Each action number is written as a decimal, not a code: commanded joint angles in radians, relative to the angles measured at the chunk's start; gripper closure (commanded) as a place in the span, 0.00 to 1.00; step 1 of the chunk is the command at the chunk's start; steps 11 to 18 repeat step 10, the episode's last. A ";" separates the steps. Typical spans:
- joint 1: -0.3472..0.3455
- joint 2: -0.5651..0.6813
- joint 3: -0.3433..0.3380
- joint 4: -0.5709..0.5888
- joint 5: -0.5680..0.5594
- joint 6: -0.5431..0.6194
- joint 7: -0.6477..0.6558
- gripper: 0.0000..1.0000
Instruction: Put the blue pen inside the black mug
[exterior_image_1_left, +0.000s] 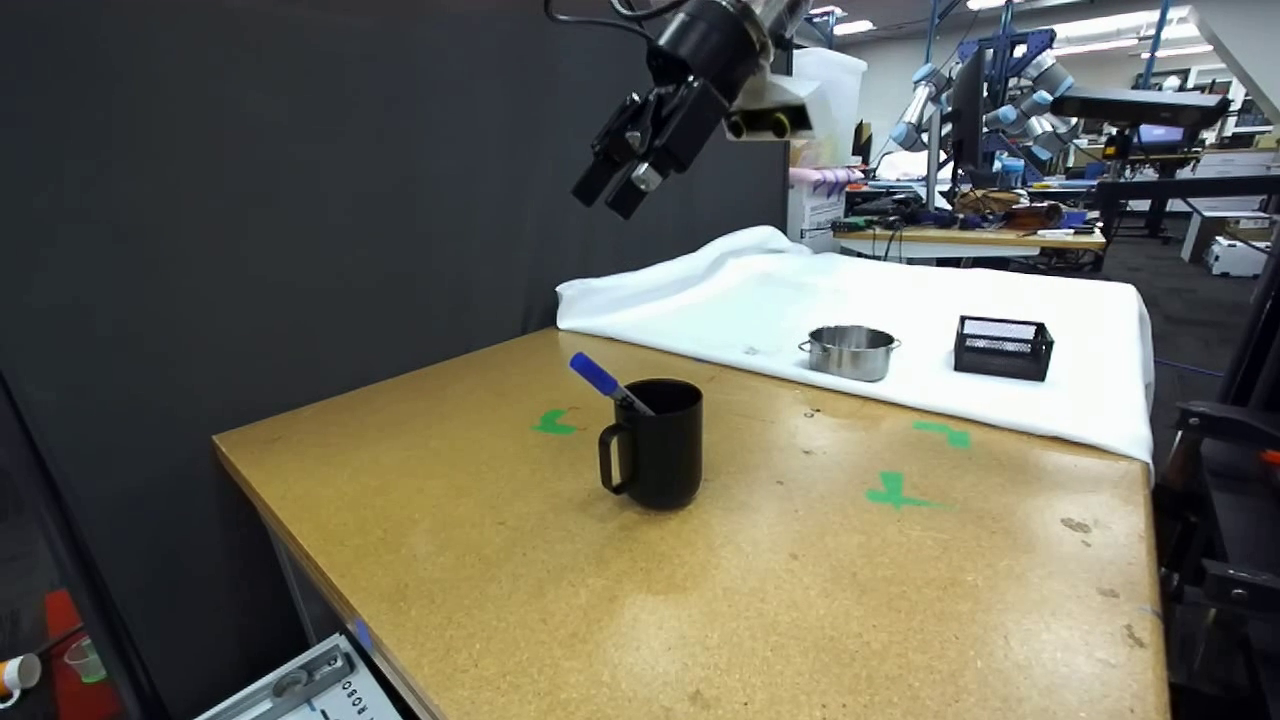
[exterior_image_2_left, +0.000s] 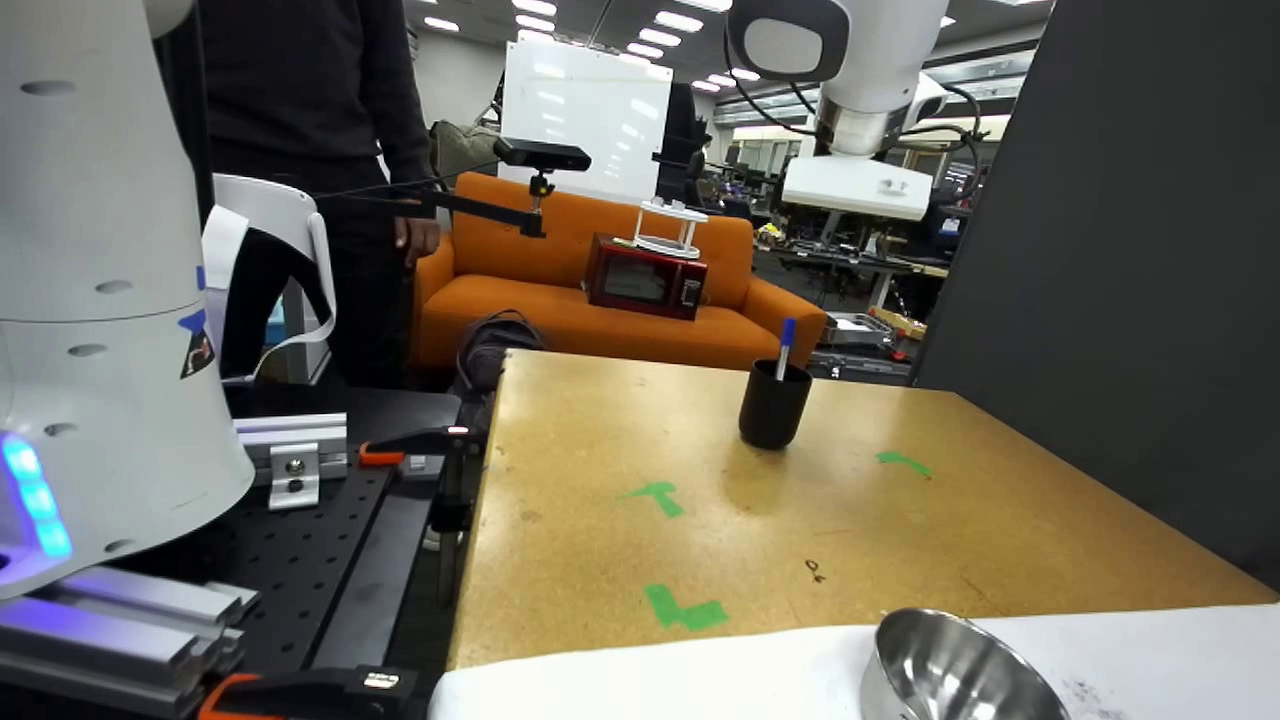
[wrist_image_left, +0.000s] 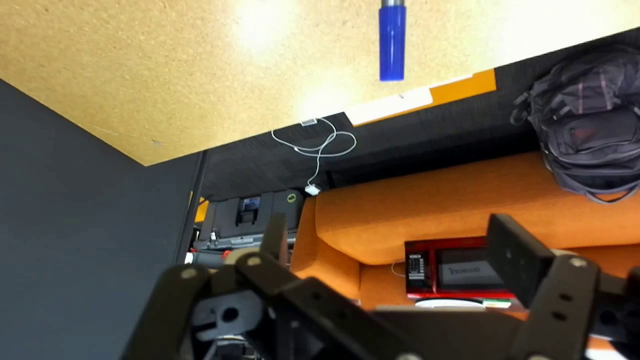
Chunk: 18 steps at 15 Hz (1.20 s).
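The black mug (exterior_image_1_left: 665, 455) stands upright on the wooden table, and it also shows in an exterior view (exterior_image_2_left: 770, 412). The blue pen (exterior_image_1_left: 596, 374) is inside the mug and leans on its rim, with the blue cap sticking up and out on the handle side. It also stands out of the mug in an exterior view (exterior_image_2_left: 787, 338). Its lower end is hidden in the mug. The wrist view shows the pen's cap (wrist_image_left: 392, 44) at the top edge; the mug is out of that view. My gripper (exterior_image_1_left: 606, 202) is high above the table, apart from the mug. Its fingers (wrist_image_left: 392, 250) are open with nothing between them.
A metal bowl (exterior_image_1_left: 852, 355) and a black mesh box (exterior_image_1_left: 1002, 350) stand on a white cloth (exterior_image_1_left: 720, 290) beside the table (exterior_image_1_left: 480, 560). Green tape marks (exterior_image_1_left: 897, 490) are on the tabletop. A dark panel (exterior_image_1_left: 300, 200) rises along a table edge.
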 joint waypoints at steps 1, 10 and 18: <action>0.057 -0.051 -0.061 -0.055 -0.286 0.037 0.269 0.00; -0.053 -0.150 0.005 -0.035 -0.840 -0.108 0.761 0.00; -0.053 -0.150 0.005 -0.035 -0.840 -0.108 0.761 0.00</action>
